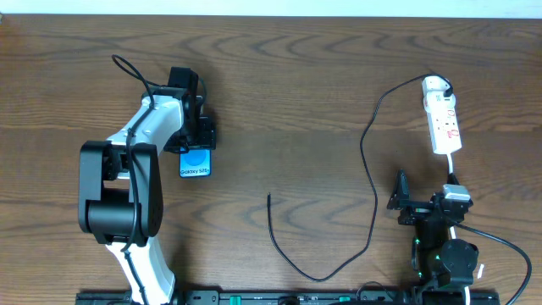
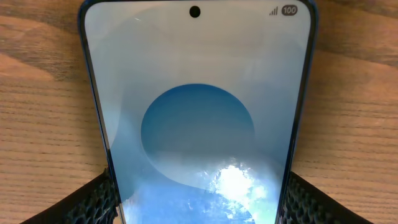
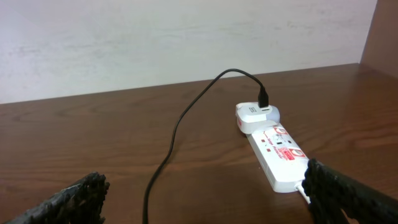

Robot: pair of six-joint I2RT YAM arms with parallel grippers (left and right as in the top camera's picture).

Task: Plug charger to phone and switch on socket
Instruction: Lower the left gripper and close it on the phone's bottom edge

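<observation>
Phone (image 2: 196, 106) — snug in left tool (image 2: 198, 194)

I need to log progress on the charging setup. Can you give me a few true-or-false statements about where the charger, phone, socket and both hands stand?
1. The charger has its free tip in the phone. False: the tip lies on the table, apart from the phone.
2. The left hand has its fingers at both long edges of the phone. True.
3. The right hand holds the socket. False: it is open, empty and short of the socket.
4. The charger's other end enters a white adapter on the socket. True.
</observation>
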